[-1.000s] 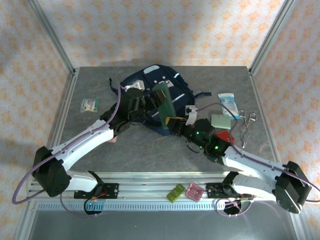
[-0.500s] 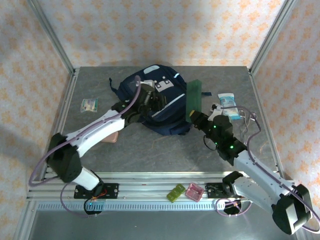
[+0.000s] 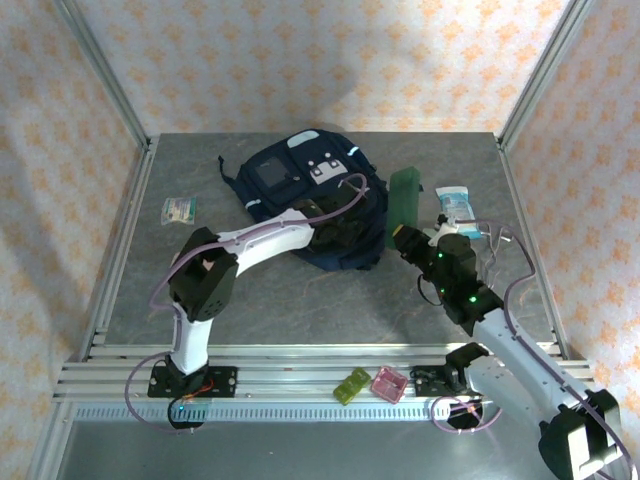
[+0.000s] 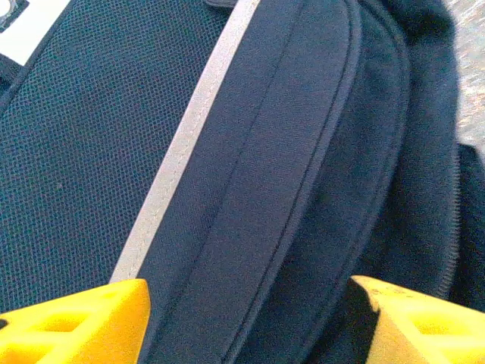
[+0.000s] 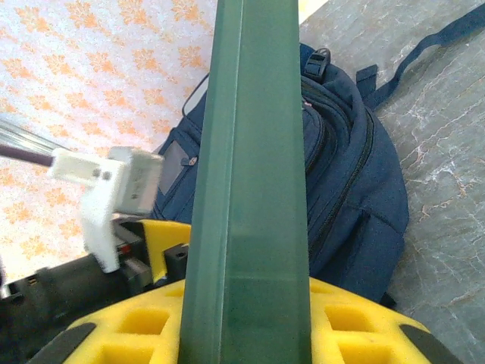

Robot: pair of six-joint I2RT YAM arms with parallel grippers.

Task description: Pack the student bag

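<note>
Right gripper [image 5: 246, 322]: clamped on green case [image 3: 405, 198], held upright just right of bag [image 3: 300, 180].
Left gripper [image 4: 250, 318]: jaws spread over the bag's zip seam, nothing visibly pinched.
Bag: far-middle of counter [image 3: 250, 290]; no open mouth visible.
Do well: probably left widens the opening first, then the case goes in end-first.

Grey marbled tabletop [image 3: 300, 300]. Small green-and-white packet [image 3: 180, 208], flat near the left edge. Dark-green flat box [image 3: 404, 197], long and narrow, standing on end right of centre, towards the far edge; edge-on in the right wrist view. White-and-blue pouch [image 3: 455, 200] just to the right of the box, towards the far right corner. Small green case [image 3: 351, 385] and pink case [image 3: 387, 383], side by side on the metal rail [image 3: 300, 372] along the near edge.
</note>
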